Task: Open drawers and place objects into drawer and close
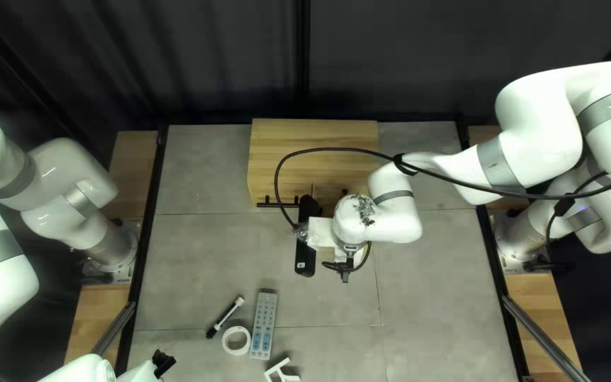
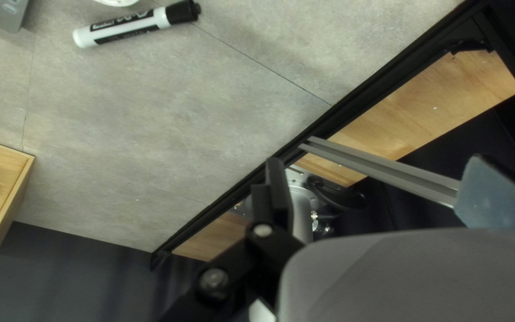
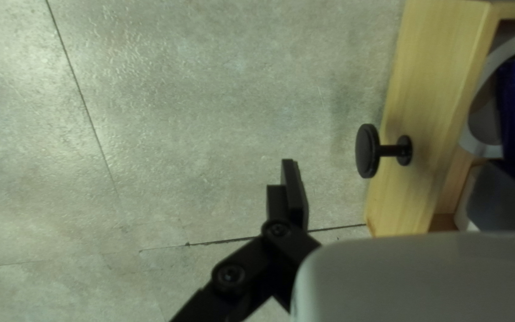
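right gripper (image 1: pixel 307 237) released, spread wide; black knob (image 3: pixel 368 151) of drawer (image 3: pixel 427 77) ahead, contact unclear. left gripper (image 1: pixel 164 363) also wide open, unloaded.

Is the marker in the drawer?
No, the marker lies on the table, near the white ring.

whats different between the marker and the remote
The marker is shorter and narrower than the remote. The marker is white with a black cap; the remote is gray with rows of buttons. In the top left view the marker lies slanted, the remote nearly upright. Both rest on the table.
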### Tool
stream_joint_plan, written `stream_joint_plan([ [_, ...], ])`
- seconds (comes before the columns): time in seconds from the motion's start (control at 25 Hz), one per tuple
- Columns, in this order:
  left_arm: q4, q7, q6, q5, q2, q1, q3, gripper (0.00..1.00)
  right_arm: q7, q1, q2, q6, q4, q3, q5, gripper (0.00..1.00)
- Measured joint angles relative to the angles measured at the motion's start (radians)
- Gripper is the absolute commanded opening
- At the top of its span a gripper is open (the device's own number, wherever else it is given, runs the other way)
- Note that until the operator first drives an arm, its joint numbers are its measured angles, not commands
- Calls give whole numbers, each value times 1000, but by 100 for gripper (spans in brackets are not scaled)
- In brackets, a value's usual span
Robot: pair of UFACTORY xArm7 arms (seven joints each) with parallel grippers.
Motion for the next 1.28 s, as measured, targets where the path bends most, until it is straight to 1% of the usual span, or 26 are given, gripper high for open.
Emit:
stream_joint_plan([
  [0.8,0,0,0,0,0,0,0,100,0,3,7,-18,-5,3,0,100],
  [1.28,0,0,0,0,0,0,0,100,-9,3,11,-31,-8,16,26,100],
])
